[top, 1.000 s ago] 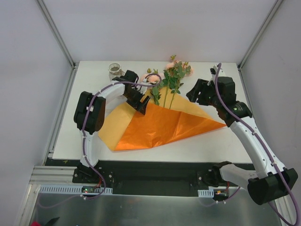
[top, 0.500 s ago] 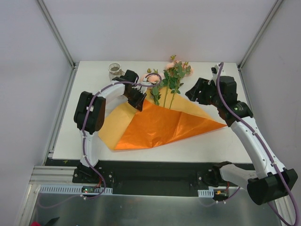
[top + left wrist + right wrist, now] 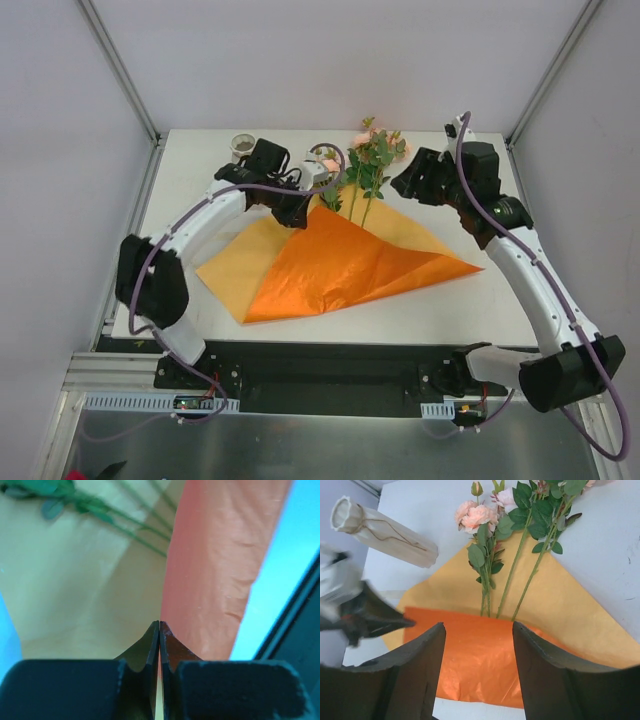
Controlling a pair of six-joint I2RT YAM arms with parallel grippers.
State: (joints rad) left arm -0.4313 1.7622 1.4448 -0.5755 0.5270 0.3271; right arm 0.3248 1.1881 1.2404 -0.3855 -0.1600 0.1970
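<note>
White table (image 3: 480,300) in a grey-walled cell, with orange wrapping paper (image 3: 350,265) spread across the centre of the overhead view.
The left gripper (image 3: 297,212), at upper centre-left, is clamped on the paper's folded-over edge (its wrist view shows the fingertips meeting on the sheet). The flowers (image 3: 368,170) lie with their stems on the paper's upper part and their blooms toward the top. The right gripper (image 3: 415,180), at upper right, hangs just beside the flowers with its fingers apart, holding nothing. A pale vase (image 3: 241,147) lies at upper left.

The flower stems (image 3: 362,195) are blocking the far centre; a vase (image 3: 242,148) is standing far-left. The wrapping paper (image 3: 350,265) is covering mid-table, leaving the table (image 3: 480,300) open front-right.
</note>
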